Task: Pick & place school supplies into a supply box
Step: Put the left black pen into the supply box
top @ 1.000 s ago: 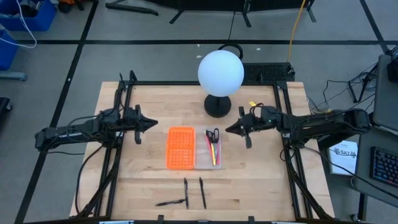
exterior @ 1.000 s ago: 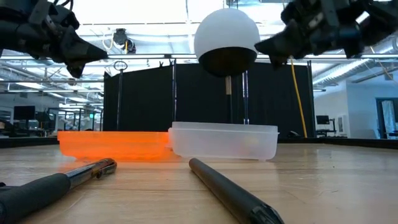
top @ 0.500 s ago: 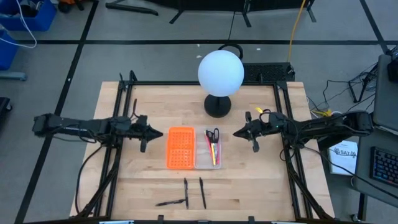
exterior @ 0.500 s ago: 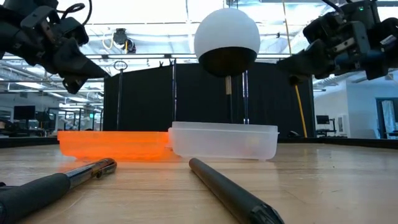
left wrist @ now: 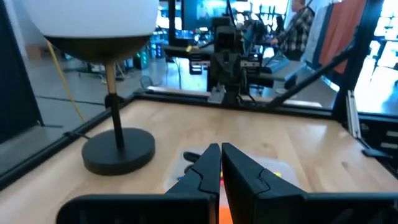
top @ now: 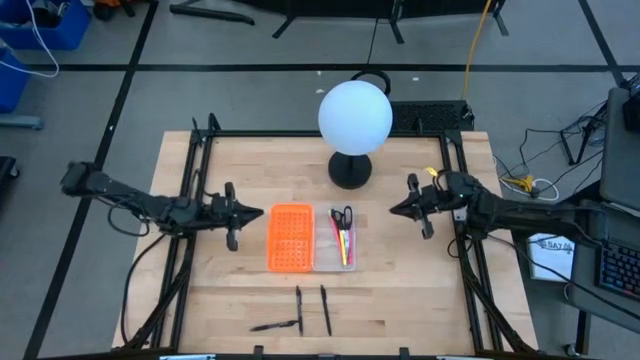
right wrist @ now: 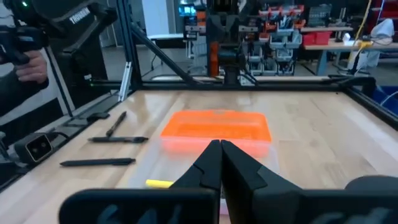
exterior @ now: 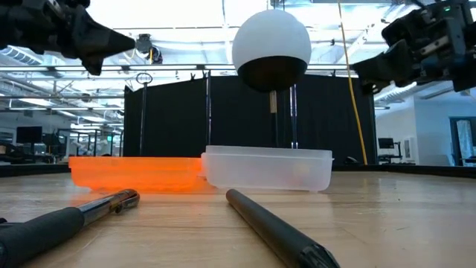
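Left pincer (top: 250,213) hangs above the wooden desk (top: 400,290) just left of the orange perforated plastic rectangle (top: 291,237), fingers pressed together, holding nothing. Right pincer (top: 396,209) hangs to the right of the clear shallow plastic supply box (top: 323,262), likewise closed and empty.

The box already holds black-handled silver scissors (top: 342,216) and pink and yellow pens (top: 344,245). Three thin dark pens (top: 325,309) lie loose near the desk's front edge, well apart from both pincers.

Risks: the pens lie close together, so a grasp may nudge a neighbour and roll it toward the front edge. The orange rectangle touches the box; a misjudged drop could land there instead. The white globe lamp on a black base (top: 354,120) stands behind the box and limits rear approach.

Open room lies at both flanks and between box and pens.
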`<action>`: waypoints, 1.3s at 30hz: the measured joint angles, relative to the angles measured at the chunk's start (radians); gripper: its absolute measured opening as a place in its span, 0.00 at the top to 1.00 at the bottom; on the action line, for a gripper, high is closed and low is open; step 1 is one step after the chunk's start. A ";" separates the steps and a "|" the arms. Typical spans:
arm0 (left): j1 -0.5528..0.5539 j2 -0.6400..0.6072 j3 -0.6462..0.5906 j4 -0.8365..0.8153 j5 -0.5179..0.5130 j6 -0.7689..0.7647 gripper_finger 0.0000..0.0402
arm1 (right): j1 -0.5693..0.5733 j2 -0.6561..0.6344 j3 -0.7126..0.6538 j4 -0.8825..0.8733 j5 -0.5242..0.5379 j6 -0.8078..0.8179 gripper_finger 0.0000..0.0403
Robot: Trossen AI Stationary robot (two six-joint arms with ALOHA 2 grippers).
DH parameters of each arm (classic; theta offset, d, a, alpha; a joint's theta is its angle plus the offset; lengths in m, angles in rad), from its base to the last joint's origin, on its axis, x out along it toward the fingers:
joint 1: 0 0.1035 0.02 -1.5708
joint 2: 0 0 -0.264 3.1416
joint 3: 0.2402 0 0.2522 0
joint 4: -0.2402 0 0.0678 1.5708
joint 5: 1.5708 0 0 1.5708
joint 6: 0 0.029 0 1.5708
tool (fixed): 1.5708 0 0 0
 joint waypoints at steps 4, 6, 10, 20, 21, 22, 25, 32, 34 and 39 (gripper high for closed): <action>-0.051 0.000 0.000 0.019 -0.087 0.015 0.95 | 0.047 -0.115 -0.016 -0.043 0.004 0.011 1.00; -0.076 0.000 0.000 0.040 -0.125 0.029 0.95 | 0.082 -0.165 -0.039 -0.038 0.029 0.041 1.00; -0.122 0.000 0.008 0.044 -0.194 0.021 0.95 | 0.155 -0.244 -0.084 -0.045 0.133 0.050 1.00; -0.323 0.215 0.445 -0.473 -0.290 -0.107 0.99 | 0.187 -0.298 -0.094 -0.071 0.159 -0.032 1.00; -0.348 0.276 0.520 -0.546 -0.299 -0.118 0.99 | 0.187 -0.298 -0.094 -0.079 0.159 -0.027 1.00; -0.371 0.343 0.596 -0.621 -0.301 -0.137 0.99 | 0.187 -0.298 -0.095 -0.086 0.159 -0.026 1.00; -0.421 0.546 0.825 -0.892 -0.276 -0.285 0.99 | 0.187 -0.297 -0.095 -0.119 0.159 -0.023 1.00; -0.434 0.968 1.206 -1.519 -0.050 -0.948 0.98 | 0.187 -0.297 -0.096 -0.121 0.159 0.003 1.00; -0.435 1.060 1.257 -1.579 0.037 -1.028 0.98 | 0.187 -0.297 -0.097 -0.121 0.159 0.003 1.00; -0.435 1.231 1.306 -1.538 0.237 -1.103 0.91 | 0.187 -0.297 -0.097 -0.084 0.159 0.024 1.00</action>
